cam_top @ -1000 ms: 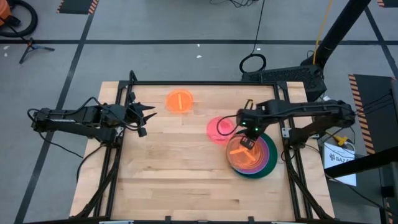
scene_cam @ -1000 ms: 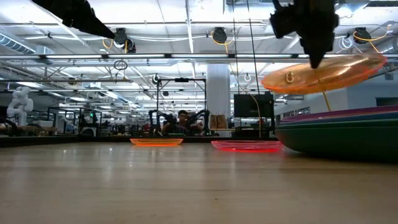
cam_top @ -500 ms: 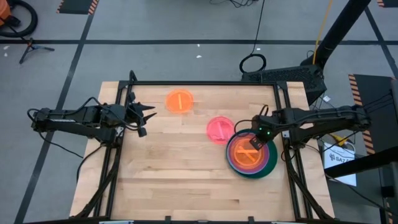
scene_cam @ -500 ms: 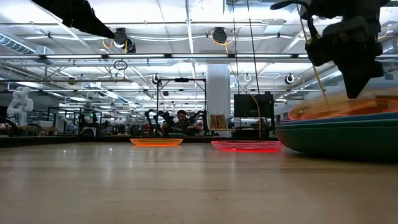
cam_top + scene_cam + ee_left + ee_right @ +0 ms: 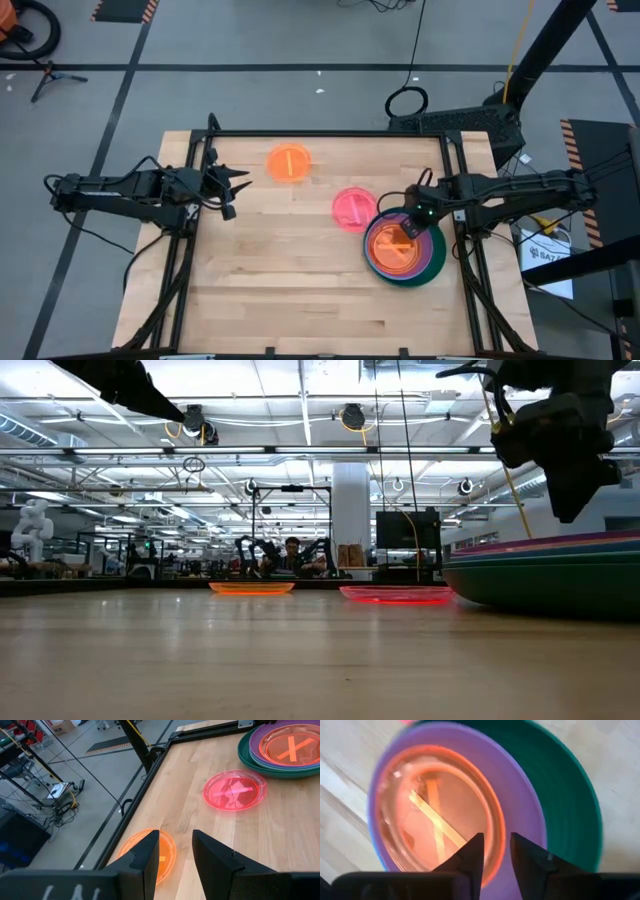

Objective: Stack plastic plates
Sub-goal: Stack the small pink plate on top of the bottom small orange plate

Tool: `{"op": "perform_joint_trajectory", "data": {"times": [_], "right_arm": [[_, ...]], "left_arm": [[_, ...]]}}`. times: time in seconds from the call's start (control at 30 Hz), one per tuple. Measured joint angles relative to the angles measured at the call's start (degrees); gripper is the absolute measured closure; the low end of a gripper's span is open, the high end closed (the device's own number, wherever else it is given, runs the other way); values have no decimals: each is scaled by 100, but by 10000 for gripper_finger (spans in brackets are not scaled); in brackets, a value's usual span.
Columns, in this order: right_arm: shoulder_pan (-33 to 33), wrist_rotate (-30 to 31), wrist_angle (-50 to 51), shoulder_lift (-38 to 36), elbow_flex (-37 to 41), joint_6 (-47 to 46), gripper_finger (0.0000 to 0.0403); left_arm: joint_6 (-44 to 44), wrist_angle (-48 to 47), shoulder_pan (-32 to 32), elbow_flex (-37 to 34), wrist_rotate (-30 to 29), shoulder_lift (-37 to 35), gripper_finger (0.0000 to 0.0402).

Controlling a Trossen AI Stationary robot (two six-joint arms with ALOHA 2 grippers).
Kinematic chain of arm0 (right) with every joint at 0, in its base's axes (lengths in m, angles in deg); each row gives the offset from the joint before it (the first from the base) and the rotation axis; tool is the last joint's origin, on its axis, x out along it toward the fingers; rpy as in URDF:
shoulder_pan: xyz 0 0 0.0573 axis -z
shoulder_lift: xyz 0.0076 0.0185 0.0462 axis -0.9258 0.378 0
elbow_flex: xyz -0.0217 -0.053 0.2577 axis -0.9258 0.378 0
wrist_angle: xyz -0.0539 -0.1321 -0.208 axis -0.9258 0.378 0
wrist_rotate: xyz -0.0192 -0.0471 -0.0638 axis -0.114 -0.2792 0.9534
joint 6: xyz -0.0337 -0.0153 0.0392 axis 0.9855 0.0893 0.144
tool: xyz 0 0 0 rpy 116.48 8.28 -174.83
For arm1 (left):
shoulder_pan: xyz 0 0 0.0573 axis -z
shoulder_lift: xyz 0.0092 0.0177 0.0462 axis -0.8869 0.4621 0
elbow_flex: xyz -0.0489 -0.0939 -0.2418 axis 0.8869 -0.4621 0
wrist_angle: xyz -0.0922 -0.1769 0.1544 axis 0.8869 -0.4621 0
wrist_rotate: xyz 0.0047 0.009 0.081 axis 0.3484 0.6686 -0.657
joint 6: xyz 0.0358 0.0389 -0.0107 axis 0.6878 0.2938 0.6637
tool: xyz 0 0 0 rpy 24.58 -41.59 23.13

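A stack of plates (image 5: 432, 262) sits by the table's right edge: dark green at the bottom, then blue and purple, with a translucent orange plate (image 5: 393, 250) flat on top. My right gripper (image 5: 410, 224) hovers open just above that orange plate's far rim (image 5: 496, 825) and touches nothing; the low view shows it (image 5: 574, 510) clear of the stack (image 5: 545, 575). A pink plate (image 5: 351, 208) lies flat left of the stack. A second orange plate (image 5: 289, 162) lies near the far edge. My left gripper (image 5: 238, 185) waits open over the table's left edge.
The table's middle and near half are bare wood (image 5: 290, 280). A black frame rail (image 5: 330, 133) runs along the far edge, with side rails at left and right. In the left wrist view, the far orange plate (image 5: 125, 851) lies just beyond the fingers and the pink plate (image 5: 234, 790) farther off.
My right gripper has carried the tilted orange plate from above the stack's far left side toward the table's right edge and down. The plate now lies flat on top of the stack. The gripper has let go and stands just above it.
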Motion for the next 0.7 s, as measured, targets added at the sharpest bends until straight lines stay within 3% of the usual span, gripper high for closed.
{"op": "perform_joint_trajectory", "data": {"times": [0.27,0.5,0.7], "right_arm": [[2,624,-1197,2,0,-108,319],[2,1035,-3080,31,-2,710,330],[160,1469,-3385,227,-7,1005,339]], "left_arm": [[61,2,0,0,0,11,277],[186,161,0,0,1,11,277],[259,295,0,0,0,11,277]]}}
